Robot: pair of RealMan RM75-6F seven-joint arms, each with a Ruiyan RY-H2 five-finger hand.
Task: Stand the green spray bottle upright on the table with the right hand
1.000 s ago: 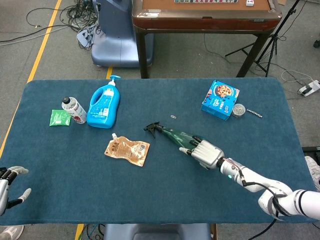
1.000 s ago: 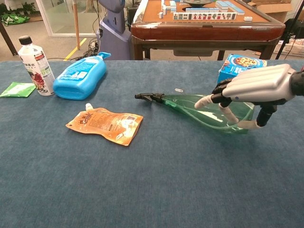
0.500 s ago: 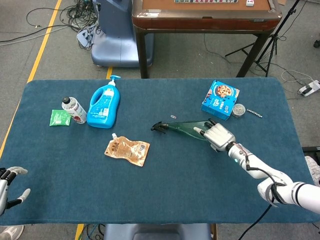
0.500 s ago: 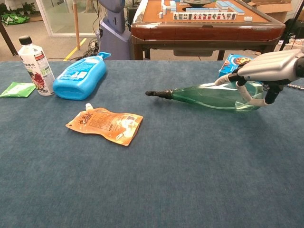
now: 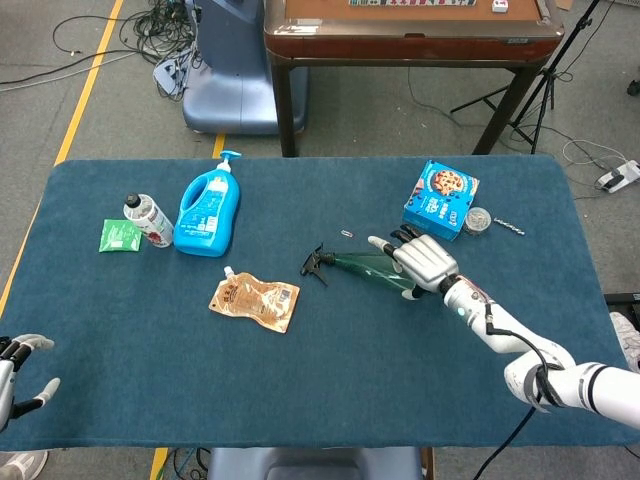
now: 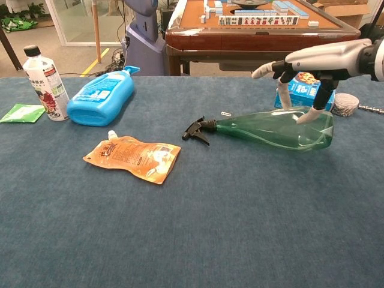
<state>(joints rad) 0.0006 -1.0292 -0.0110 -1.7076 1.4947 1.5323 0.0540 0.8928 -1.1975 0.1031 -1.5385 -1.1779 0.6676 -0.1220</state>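
Note:
The green spray bottle (image 5: 362,267) (image 6: 276,129) lies on its side on the blue table (image 5: 330,390), its black trigger head pointing left and its base to the right. My right hand (image 5: 425,261) (image 6: 318,60) hovers over the bottle's base end with fingers spread. Two fingertips (image 6: 311,115) reach down to the top of the bottle's body, and the hand grips nothing. My left hand (image 5: 14,378) shows at the bottom left edge of the head view, off the table, fingers apart and empty.
A blue detergent bottle (image 5: 208,210) (image 6: 99,96), a white bottle (image 5: 147,220) (image 6: 43,84) and a green packet (image 5: 120,235) lie at the left. An orange pouch (image 5: 255,300) (image 6: 133,157) is left of the sprayer. A cookie box (image 5: 440,198) and a round tin (image 5: 477,220) sit behind the right hand.
The right hand held the bottle and swung it round off its slanted lie. Now the bottle rests flat on the table and the hand has opened and risen above it.

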